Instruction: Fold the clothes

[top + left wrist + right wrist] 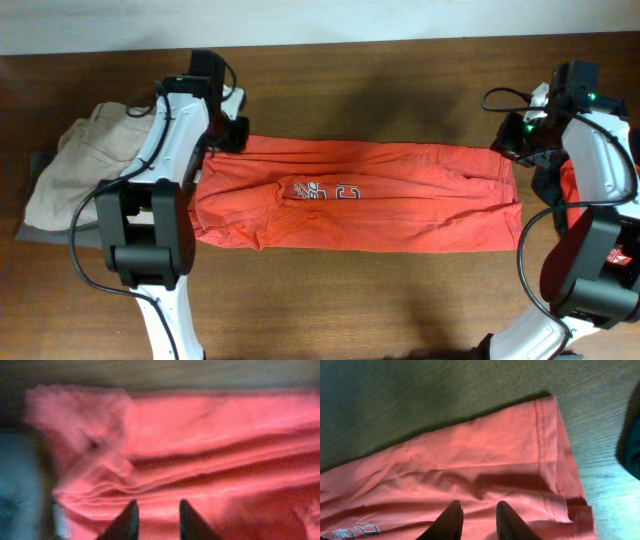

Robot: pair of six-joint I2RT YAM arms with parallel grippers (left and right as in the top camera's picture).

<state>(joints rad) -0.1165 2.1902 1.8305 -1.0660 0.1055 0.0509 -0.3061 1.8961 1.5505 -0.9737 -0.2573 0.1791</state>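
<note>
left claw (158, 512): narrowly parted, empty | right claw (476, 512): narrowly parted, empty | folded orange-red cloth T-shirt (400, 200): lies flat beneath both claws, stretched from one to the other across brown wooden table (400, 90)

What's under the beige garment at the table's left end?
A grey layer pokes out from under the beige garment at its lower left, and a dark strip at its upper left. What they are, and how far they run underneath, is covered.
</note>
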